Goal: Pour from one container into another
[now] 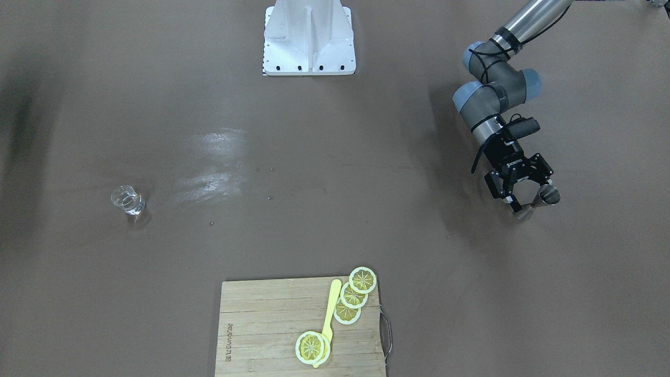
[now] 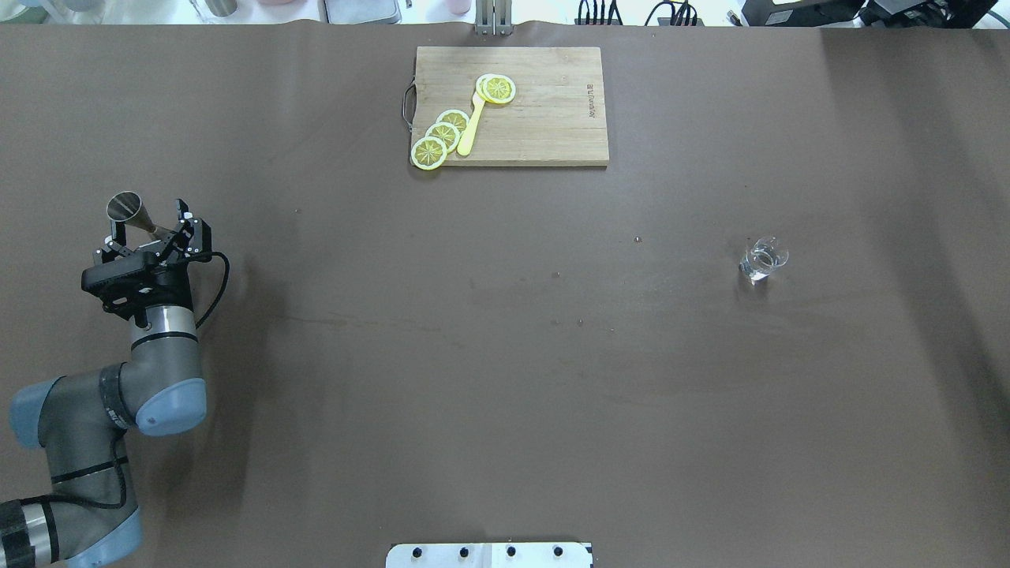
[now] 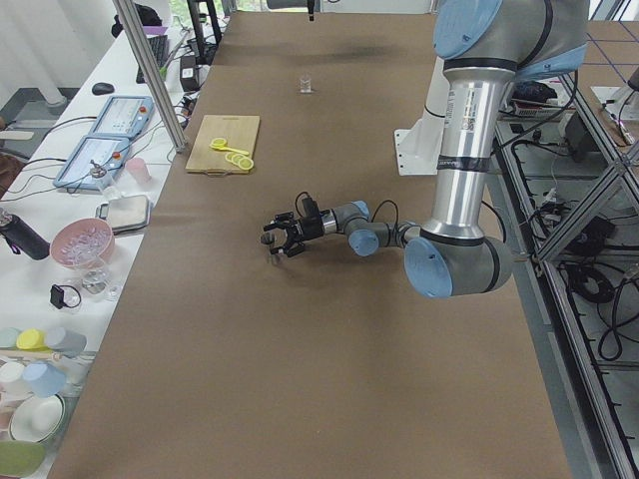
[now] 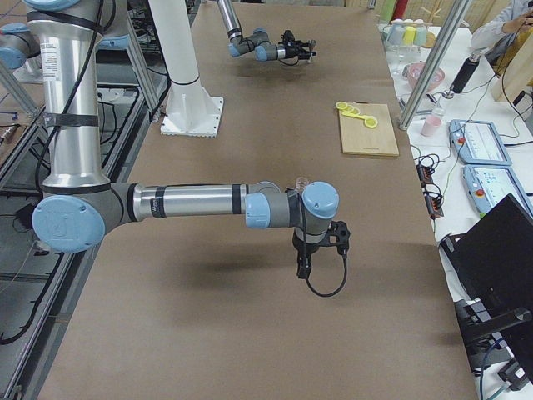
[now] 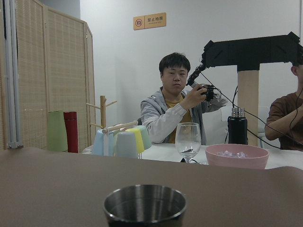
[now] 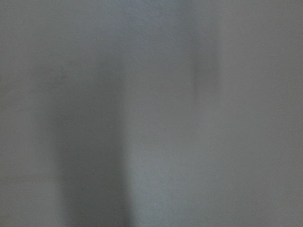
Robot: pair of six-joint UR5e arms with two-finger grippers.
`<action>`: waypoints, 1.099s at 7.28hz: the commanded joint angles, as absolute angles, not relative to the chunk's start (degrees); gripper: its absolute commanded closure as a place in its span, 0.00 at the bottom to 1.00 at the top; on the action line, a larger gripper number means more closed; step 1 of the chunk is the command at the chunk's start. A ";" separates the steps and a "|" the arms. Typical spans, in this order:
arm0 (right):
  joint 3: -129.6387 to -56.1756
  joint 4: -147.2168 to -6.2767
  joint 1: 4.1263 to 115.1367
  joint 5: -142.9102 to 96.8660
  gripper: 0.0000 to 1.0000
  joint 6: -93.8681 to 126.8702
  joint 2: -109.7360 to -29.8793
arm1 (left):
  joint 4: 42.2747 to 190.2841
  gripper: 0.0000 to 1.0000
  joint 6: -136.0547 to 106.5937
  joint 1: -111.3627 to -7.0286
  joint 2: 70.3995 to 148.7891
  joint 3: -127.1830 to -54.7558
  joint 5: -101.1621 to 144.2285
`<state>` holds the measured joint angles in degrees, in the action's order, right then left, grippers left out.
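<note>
The steel jigger stands at the table's left side, its open rim filling the bottom of the left wrist view. My left gripper is open and low over the table. Its fingers stand apart on either side of the jigger without closing on it. The clear glass cup stands upright and alone on the right side of the table. My right gripper hangs high above the table on the near arm. It is open. The right wrist view is a grey blur.
A wooden cutting board lies at the far middle edge with lemon slices and a yellow spoon on it. The robot's white base is at the near middle. People sit beyond the far edge, behind a side table of cups and bowls.
</note>
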<state>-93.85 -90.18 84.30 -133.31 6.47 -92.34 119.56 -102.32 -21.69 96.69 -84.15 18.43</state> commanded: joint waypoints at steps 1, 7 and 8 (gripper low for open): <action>-96.14 -90.18 86.74 -133.94 0.00 6.50 -98.68 | 119.27 0.01 -102.13 -19.25 91.96 -90.06 17.23; -99.14 -89.48 89.65 -134.03 0.00 7.20 -99.13 | 119.44 0.01 -87.94 -15.91 81.57 -109.48 21.06; -98.71 -89.47 89.65 -133.77 0.00 7.29 -99.23 | 119.62 0.01 -80.41 -16.26 81.56 -112.30 25.01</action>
